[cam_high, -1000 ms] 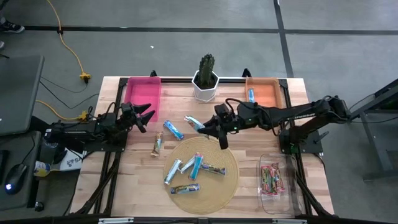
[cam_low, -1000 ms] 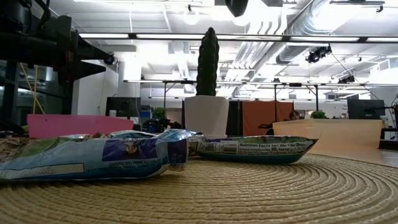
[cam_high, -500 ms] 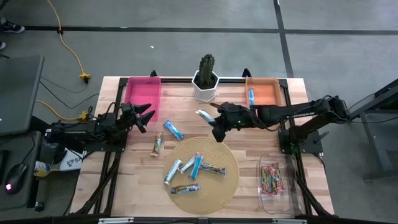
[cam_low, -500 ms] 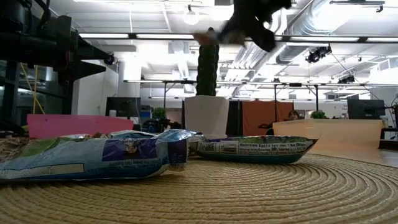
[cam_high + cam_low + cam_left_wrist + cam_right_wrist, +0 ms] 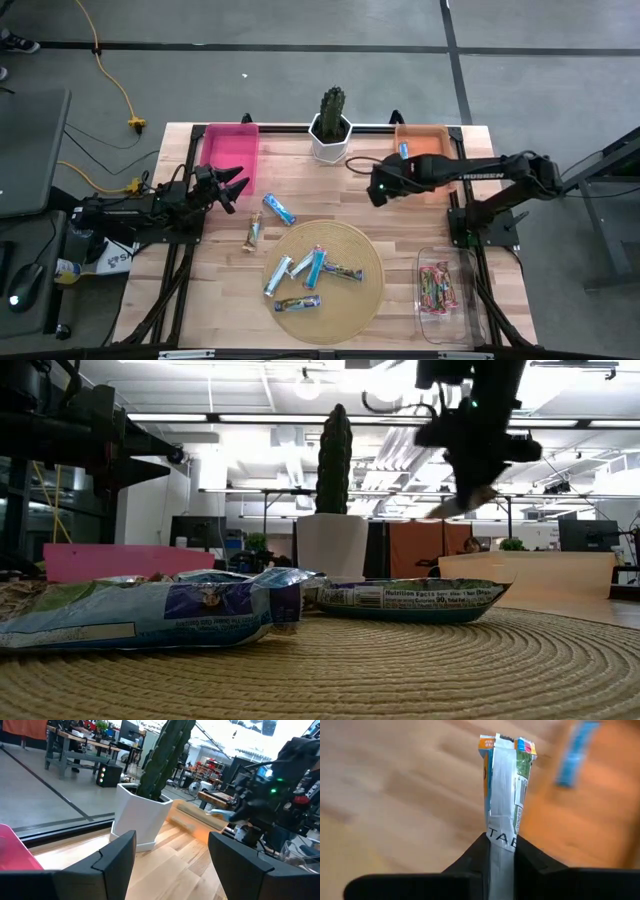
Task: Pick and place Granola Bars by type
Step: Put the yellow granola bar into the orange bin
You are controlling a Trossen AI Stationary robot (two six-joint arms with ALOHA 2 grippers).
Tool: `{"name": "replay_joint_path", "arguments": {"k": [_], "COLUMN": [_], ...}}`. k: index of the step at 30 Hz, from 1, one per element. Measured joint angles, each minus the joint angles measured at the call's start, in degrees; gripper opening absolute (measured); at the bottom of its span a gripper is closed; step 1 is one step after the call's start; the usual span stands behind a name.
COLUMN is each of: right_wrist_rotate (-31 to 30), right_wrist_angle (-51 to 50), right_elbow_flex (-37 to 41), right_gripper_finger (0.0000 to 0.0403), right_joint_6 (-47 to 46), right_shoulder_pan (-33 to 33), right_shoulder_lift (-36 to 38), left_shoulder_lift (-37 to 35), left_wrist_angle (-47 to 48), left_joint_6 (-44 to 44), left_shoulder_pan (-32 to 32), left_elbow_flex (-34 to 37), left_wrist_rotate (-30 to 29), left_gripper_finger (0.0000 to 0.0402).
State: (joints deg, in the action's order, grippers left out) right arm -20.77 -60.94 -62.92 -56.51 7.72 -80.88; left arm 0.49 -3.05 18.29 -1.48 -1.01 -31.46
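A: Though raised off the wood, clamped on what?

B: Right gripper, fingers pinched tight on one granola bar, held on end, foil seam showing.

A: Placed where?

B: Over bare table, one o'clock from the round mat, just off the orange bin at its eight o'clock corner.

A: Anything inside that bin?

B: One blue bar, lying along the nine o'clock wall.

A: And elsewhere?

B: Five bars on the mat. Two loose bars on the wood, eleven o'clock from the mat. Pink-red bars inside the clear bin, three o'clock from the mat.

A: Other arm?

B: Left gripper, fingers spread apart and holding nothing, at the pink bin's six o'clock end. Cactus pot at twelve o'clock on the table.
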Motion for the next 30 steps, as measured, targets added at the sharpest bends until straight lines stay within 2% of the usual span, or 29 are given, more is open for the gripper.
{"name": "replay_joint_path", "arguments": {"k": [8,18,24,30], "right_wrist_rotate": [-6.8,-10.3,-4.4,3.1], "right_wrist_angle": [-8.2,-6.7,0.9,5.3], "right_elbow_flex": [0.0,0.0,0.0,0.0], "right_gripper_finger": [0.0044,0.0047,0.0047,0.0052], "right_joint_6": [2.1,13.5,21.4,24.2], "right_shoulder_pan": [10.2,26.2,36.1,42.3], "right_shoulder_lift": [0.0,0.0,-0.1,-0.1], "left_shoulder_lift": [0.0,0.0,0.0,0.0], "left_wrist_angle": [0.0,0.0,0.0,0.0], "left_joint_6": [0.0,0.0,0.0,0.0], "left_shoulder_pan": [0.0,0.0,0.0,0.0], "left_elbow_flex": [0.0,0.0,0.0,0.0], "left_wrist_rotate": [0.0,0.0,0.0,0.0], "left_gripper_finger": [0.0245,0.0245,0.0245,0.0245]}}
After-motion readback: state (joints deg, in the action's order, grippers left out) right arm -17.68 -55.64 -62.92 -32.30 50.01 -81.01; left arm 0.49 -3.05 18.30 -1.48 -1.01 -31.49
